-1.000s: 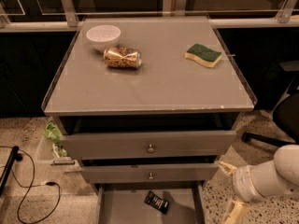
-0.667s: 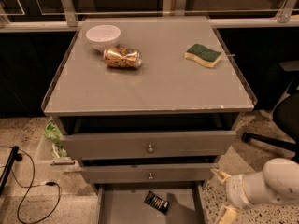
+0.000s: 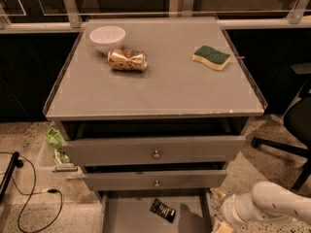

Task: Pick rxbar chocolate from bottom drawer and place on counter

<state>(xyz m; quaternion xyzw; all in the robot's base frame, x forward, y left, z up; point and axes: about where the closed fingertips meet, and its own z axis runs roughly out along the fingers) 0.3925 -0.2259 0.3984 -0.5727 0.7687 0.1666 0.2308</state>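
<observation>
Nearest to us the bottom drawer [image 3: 126, 216] stands pulled out, its flat grey floor showing; on that floor, right of the middle, lies the rxbar chocolate [image 3: 162, 210], a small black bar set at a slant, touching nothing else. Just right of the drawer, at the near right corner of the scene, sits the gripper [image 3: 221, 211] on its white arm [image 3: 274, 204]; it is released, its two pale tips standing apart with nothing between them (the lower tip runs off the bottom edge), and it is still well away from the bar. Above the tray we see the middle drawer [image 3: 121, 181] and the upper drawer [image 3: 112, 150], both a little ajar, each with a round metal knob. Farther back lies the counter [image 3: 160, 93]; on it a gold can [image 3: 127, 60] lies on its side at far left, a white bowl [image 3: 107, 37] just beyond it, and a green-yellow sponge [image 3: 211, 57] at far right, well apart from both.
</observation>
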